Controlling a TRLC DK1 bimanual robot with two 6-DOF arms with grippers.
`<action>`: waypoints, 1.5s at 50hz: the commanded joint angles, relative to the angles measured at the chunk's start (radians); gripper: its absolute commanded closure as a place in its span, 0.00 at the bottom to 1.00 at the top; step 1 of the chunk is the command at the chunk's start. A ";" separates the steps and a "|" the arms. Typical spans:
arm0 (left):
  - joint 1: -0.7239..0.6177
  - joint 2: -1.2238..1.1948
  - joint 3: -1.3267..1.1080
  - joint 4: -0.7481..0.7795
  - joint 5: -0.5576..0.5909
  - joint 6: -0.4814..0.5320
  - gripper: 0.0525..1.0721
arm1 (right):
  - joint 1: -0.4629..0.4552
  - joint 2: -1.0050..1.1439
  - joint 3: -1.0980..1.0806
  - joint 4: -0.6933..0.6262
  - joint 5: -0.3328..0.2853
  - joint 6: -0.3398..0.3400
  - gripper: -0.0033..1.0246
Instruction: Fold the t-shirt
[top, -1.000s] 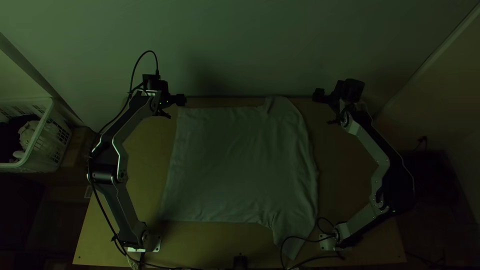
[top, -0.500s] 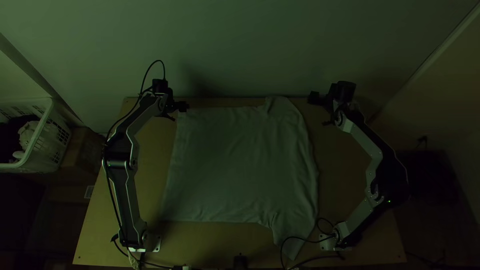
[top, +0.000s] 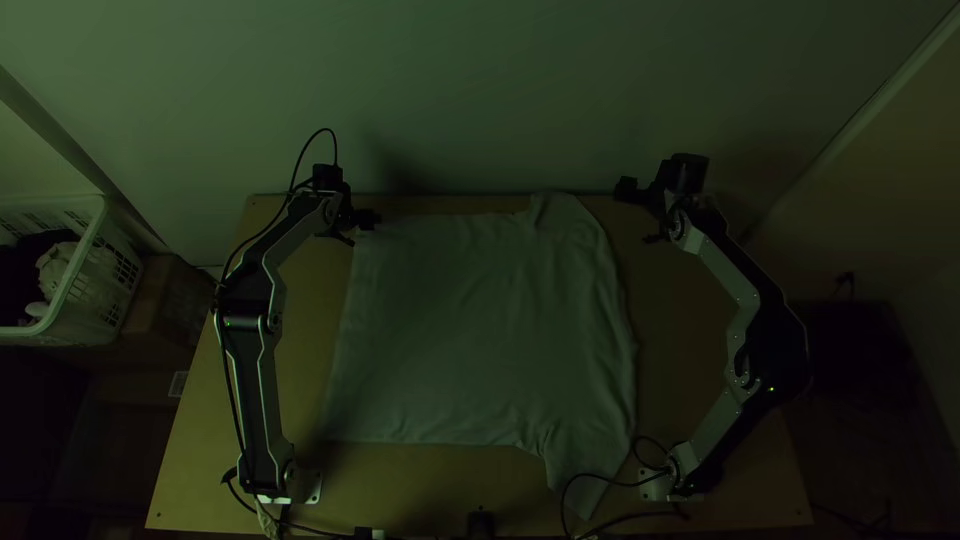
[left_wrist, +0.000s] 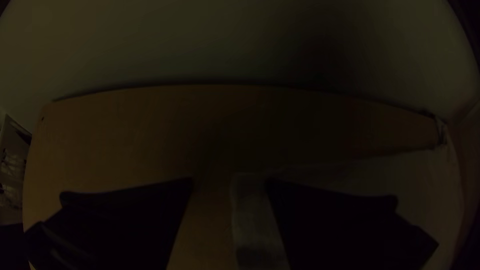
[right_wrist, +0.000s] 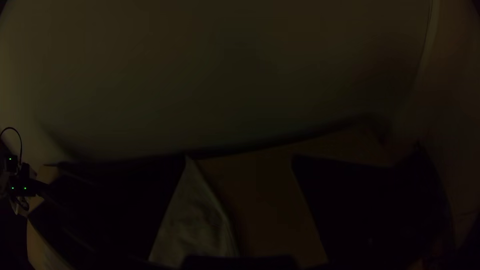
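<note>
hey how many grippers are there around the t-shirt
2: the left gripper by the far left corner of the spread t-shirt, the right gripper just right of its far sleeve.

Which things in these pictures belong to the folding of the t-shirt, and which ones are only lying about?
For the job:
- t-shirt, spread out
- left pincer
- right pincer

Only lying about:
- white basket
- pale cloth inside it

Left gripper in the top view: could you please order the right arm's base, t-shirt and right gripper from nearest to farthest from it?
1. T-shirt, corner close by
2. Right gripper, upper right
3. Right arm's base, lower right
</note>
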 joint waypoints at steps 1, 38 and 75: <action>-0.009 0.022 0.013 0.011 -0.003 0.017 0.68 | -0.001 0.045 0.057 -0.047 -0.002 0.042 0.05; -0.029 -0.055 -0.006 -0.023 0.024 -0.011 0.98 | 0.005 0.479 0.619 -0.498 -0.003 0.088 0.49; -0.029 -0.081 -0.013 -0.023 0.037 -0.012 0.98 | 0.086 0.625 0.738 -0.587 -0.005 0.082 0.49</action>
